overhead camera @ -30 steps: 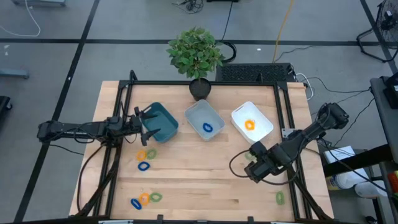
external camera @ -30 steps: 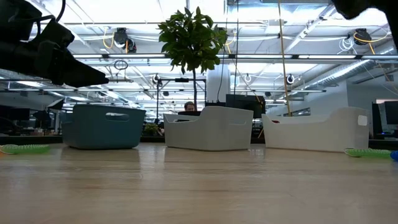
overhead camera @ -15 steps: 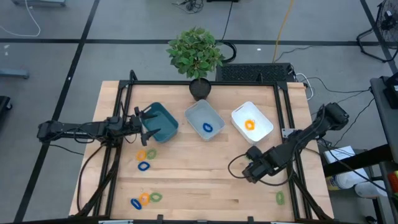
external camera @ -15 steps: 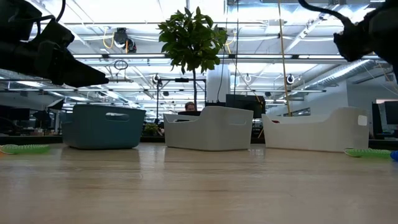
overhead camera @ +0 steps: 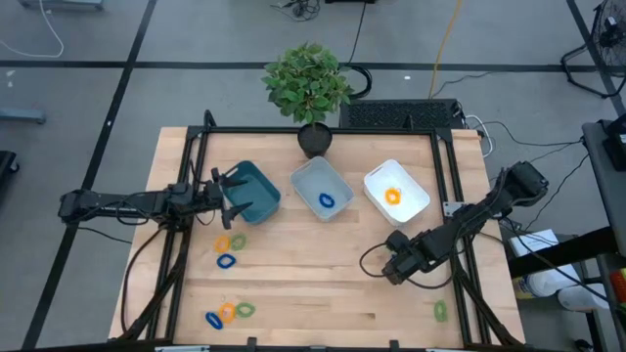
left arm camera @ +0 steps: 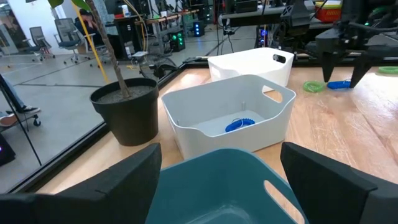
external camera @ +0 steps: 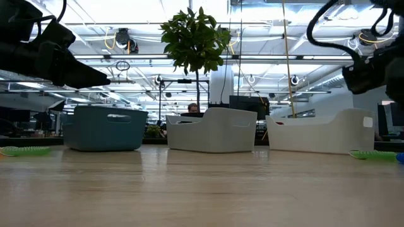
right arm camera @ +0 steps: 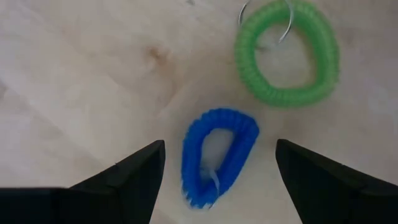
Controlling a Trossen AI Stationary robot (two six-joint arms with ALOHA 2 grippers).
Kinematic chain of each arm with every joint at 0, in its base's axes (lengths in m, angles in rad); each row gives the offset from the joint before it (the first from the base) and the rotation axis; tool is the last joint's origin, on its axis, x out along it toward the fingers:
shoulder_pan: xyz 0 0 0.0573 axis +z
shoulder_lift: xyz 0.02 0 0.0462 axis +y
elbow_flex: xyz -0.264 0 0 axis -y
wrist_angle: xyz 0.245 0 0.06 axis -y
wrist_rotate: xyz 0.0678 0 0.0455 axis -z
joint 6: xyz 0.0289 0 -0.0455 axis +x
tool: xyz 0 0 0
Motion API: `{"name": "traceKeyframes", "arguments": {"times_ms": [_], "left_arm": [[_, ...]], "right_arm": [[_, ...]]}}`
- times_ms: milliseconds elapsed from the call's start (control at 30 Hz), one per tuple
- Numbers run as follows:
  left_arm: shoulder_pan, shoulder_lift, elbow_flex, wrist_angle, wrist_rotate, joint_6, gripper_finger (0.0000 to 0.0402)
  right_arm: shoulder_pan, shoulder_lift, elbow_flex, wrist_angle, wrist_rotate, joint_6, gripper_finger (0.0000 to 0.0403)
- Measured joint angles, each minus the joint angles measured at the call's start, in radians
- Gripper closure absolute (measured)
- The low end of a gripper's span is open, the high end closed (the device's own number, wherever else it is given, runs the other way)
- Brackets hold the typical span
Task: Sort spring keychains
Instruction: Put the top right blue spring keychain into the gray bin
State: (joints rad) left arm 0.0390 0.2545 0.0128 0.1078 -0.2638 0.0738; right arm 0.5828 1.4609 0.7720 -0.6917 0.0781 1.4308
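Between the spread fingers of the right gripper [right arm camera: 217, 163], straight ahead on the bare wood, lies a blue spring keychain [right arm camera: 219, 155], untouched by either finger. Just beyond it, apart from it, lies a green spring keychain [right arm camera: 287, 55] with a metal ring. Nothing stands between the jaws and the blue coil, and bare table [overhead camera: 323, 264] lies to both sides. The left gripper [overhead camera: 231, 196] hangs with fingers spread over the teal bin [left arm camera: 236, 186]; beyond its jaws the grey-blue bin [left arm camera: 273, 121] holds a blue coil [left arm camera: 240, 124], with the white bin [left arm camera: 249, 65] behind.
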Motion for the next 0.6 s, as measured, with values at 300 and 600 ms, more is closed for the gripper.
{"name": "traceKeyframes", "arguments": {"times_ms": [300, 600], "left_arm": [[0.000, 0.000, 0.000, 0.000, 0.000, 0.000, 0.0066], [0.000, 0.000, 0.000, 0.000, 0.000, 0.000, 0.0066]], "right_arm": [[-0.020, -0.003, -0.045, 0.058, 0.000, -0.030, 0.0139], [-0.021, -0.002, -0.048, 0.041, -0.001, -0.030, 0.0247]]}}
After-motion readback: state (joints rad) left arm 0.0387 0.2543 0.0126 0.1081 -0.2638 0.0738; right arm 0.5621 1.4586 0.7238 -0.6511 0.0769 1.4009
